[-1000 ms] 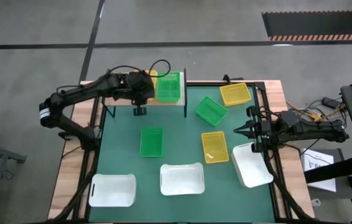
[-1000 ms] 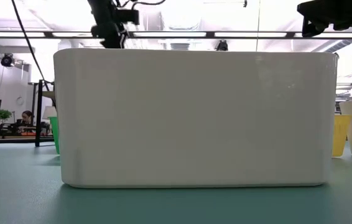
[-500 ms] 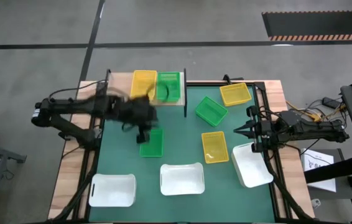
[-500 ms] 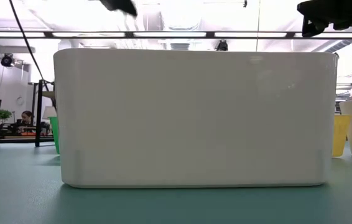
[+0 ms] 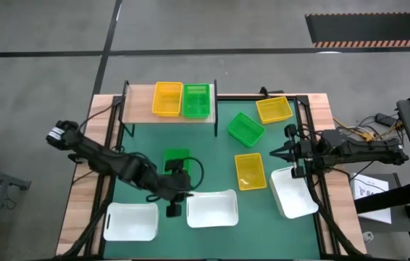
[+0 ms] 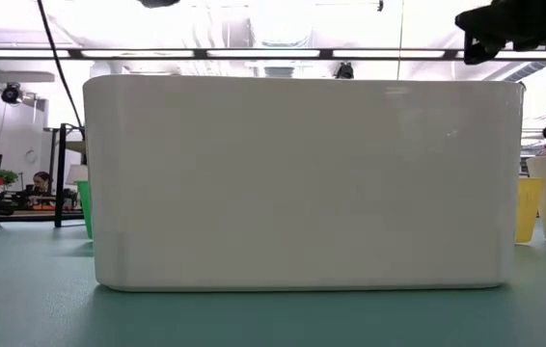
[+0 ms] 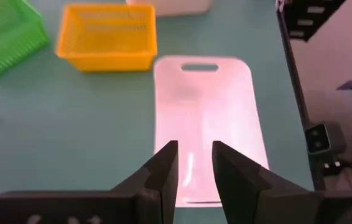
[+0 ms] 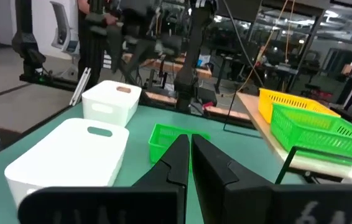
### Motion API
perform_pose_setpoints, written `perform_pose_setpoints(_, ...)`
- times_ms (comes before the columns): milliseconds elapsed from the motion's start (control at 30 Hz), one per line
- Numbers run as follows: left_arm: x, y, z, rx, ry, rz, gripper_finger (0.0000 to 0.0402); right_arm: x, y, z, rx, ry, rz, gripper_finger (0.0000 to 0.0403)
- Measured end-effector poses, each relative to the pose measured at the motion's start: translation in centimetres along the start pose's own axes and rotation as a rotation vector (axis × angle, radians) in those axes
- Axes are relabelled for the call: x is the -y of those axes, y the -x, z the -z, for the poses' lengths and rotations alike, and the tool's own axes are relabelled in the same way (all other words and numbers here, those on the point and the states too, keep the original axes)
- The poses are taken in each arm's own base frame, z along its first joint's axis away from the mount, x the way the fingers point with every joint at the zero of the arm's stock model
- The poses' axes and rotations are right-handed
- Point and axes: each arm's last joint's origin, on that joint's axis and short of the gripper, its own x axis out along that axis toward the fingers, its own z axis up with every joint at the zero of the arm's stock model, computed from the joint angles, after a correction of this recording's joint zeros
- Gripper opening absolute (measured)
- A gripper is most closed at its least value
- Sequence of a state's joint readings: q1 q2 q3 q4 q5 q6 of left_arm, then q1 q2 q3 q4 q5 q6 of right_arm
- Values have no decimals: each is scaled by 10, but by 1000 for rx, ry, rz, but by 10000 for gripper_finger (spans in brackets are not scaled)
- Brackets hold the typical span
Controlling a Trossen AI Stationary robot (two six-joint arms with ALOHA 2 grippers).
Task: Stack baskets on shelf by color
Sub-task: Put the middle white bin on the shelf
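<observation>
Nearest you, three white baskets (image 5: 211, 208) sit unsorted along the desk's front edge; your left pincer (image 5: 173, 210) hovers partly open and empty beside the middle one. Further in, a green basket (image 5: 177, 161), two yellow and another green wait; your right pincer (image 5: 279, 154) rests shut, empty. On the far shelf (image 5: 138, 98), only one yellow basket (image 5: 167, 98) and one green are placed. Seven remain, by my count.

Bright overhead glare, softly blurred backgrounds
</observation>
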State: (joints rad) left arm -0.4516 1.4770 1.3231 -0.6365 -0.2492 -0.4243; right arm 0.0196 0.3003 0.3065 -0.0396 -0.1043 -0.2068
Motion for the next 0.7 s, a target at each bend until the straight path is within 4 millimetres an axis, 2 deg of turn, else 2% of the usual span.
perform_pose_setpoints(233, 21, -27, 13, -123, 45, 84, 82, 0, -13, 1, -16, -19, -17, 11)
perform_pose_setpoints(333, 28, -37, 20, -168, 115, 78, 82, -2, -19, 5, -57, -43, -43, 11)
perform_pose_setpoints(433, 30, -47, 26, -223, 151, 69, 82, -6, -26, 11, -112, -51, -72, 11)
perform_pose_setpoints(533, 30, -59, 33, -264, 91, 46, 82, -7, -33, 17, -166, -64, -81, 11)
perform_pose_setpoints(700, 28, -79, 30, -261, 76, 45, 82, -7, -36, 19, -174, -64, -79, 11)
